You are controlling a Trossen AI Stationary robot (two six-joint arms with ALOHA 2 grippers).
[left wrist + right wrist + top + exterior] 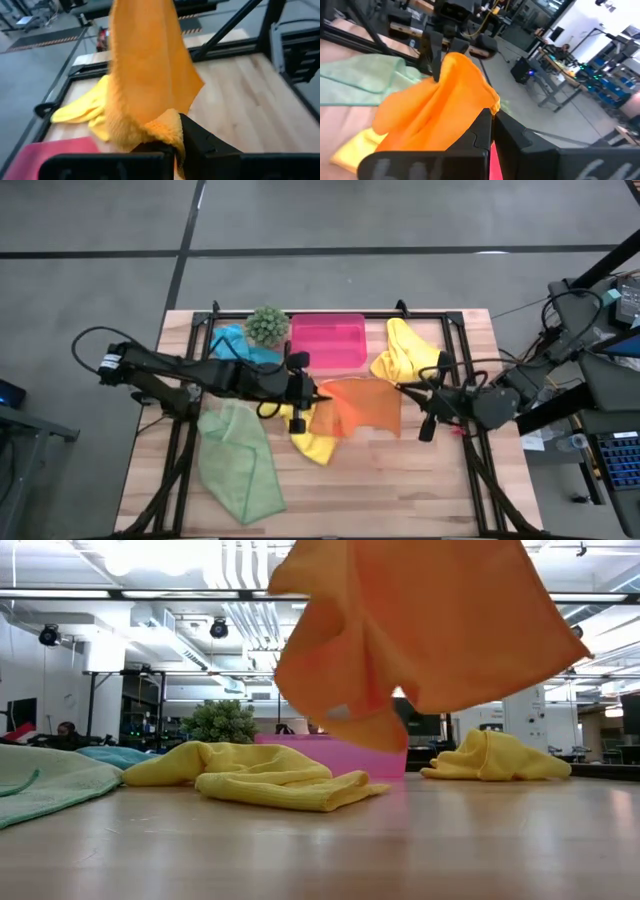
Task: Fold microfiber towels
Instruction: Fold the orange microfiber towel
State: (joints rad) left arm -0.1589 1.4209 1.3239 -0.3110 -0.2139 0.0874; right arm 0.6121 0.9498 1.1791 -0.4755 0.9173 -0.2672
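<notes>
Orange towel stretched mid-air, left claw and right claw each pinching an edge, yellow towel below

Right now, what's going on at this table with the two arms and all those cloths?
Both arms are holding the orange towel up off the wooden table, stretched between them. The left gripper is shut on one edge and the right gripper is shut on the opposite edge; the low view shows it hanging clear above the surface. The other towels lie unfolded: a yellow towel under it, another yellow towel near the pink tray, a light green towel and a teal towel beside the plant.
</notes>
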